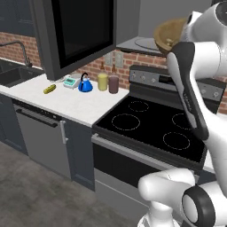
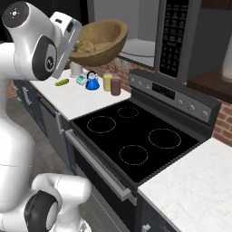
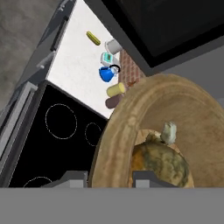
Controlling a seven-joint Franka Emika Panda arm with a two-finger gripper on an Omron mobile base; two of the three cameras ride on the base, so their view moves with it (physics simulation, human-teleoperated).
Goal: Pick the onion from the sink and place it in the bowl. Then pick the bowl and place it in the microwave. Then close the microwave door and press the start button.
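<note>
In the left base view the arm rises at the right and holds the bowl [image 1: 170,34] aloft, tilted, just in front of the open microwave [image 1: 142,26]. The door [image 1: 75,33] hangs swung out to the left of the bowl, above the counter [image 1: 66,104]. The stove [image 1: 150,124] lies below the bowl. The sink [image 1: 13,73] sits far left of the stove, at the counter's end. A blue kettle [image 1: 85,84] stands on the counter between sink and stove.

In the right base view the gripper [image 2: 68,43] clamps the bowl [image 2: 97,41] by its near rim; the bowl tips toward the camera, and the onion [image 2: 86,46] rests inside it. The microwave's [image 2: 176,36] pale interior and turntable [image 2: 138,45] show just behind the bowl. The stove [image 2: 136,136] is beneath.

In the hand view the fingers [image 3: 146,178] straddle the rim of the bowl [image 3: 122,131], one inside and one outside, gripping it. The onion [image 3: 162,162] lies inside, against the wall beside the inner finger. The stove [image 3: 61,131] lies left of the bowl.
</note>
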